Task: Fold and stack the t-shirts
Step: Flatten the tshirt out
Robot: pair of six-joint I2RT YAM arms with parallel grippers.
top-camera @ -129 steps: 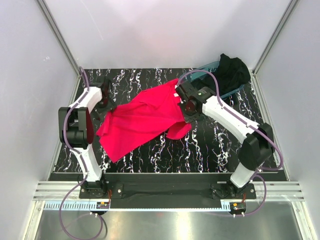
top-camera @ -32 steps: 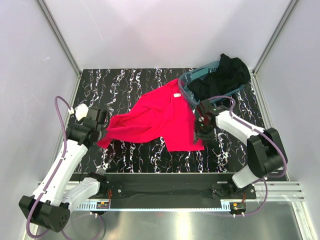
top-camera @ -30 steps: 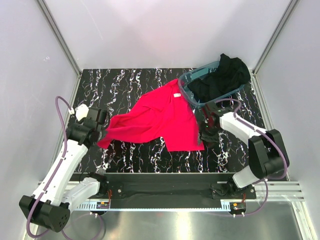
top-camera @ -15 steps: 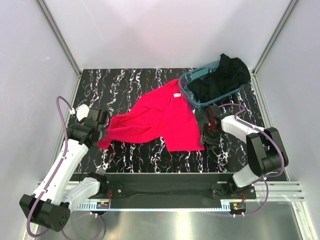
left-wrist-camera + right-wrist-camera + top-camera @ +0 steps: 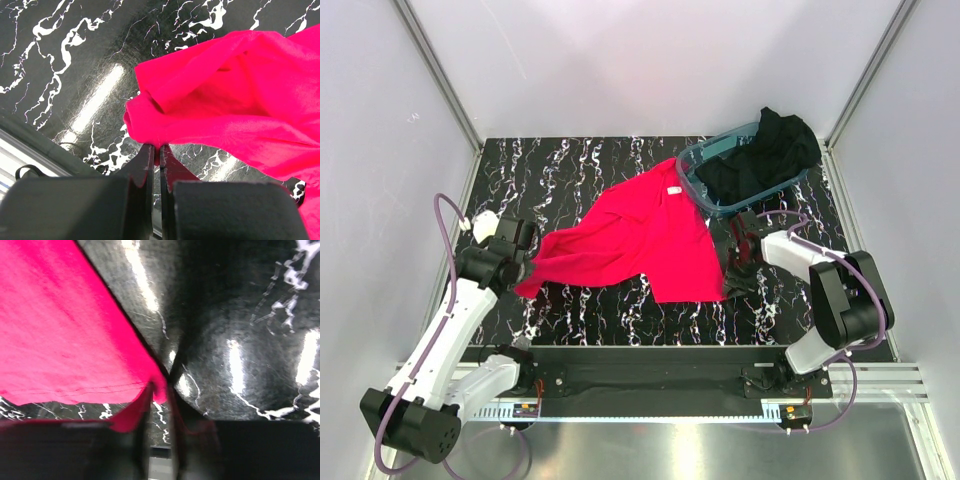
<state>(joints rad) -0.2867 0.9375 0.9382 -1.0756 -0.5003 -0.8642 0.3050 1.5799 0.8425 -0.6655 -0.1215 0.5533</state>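
Observation:
The pinkish-red t-shirt (image 5: 630, 235) lies crumpled and partly spread across the middle of the black marbled table. My left gripper (image 5: 528, 268) is at its left end, shut on a bunched fold of the red cloth (image 5: 240, 90); the left gripper (image 5: 157, 146) has its jaws pressed together on it. At the shirt's near right corner sits my right gripper (image 5: 731, 284). In the right wrist view the hemmed corner of the red t-shirt (image 5: 65, 330) lies between the narrow jaws of the right gripper (image 5: 160, 390). The black t-shirt (image 5: 765, 155) is heaped in the tub.
A clear teal plastic tub (image 5: 720, 208) stands at the back right, tilted, with the black cloth spilling over its far rim. White walls and metal posts close in the table (image 5: 580, 170) on three sides. The arm bases sit on a black rail at the near edge.
The right gripper came down a little right and nearer the near edge, to the shirt's near right corner and closed its jaws down on that corner. The left arm moved and rose, and its gripper closed on the cloth.

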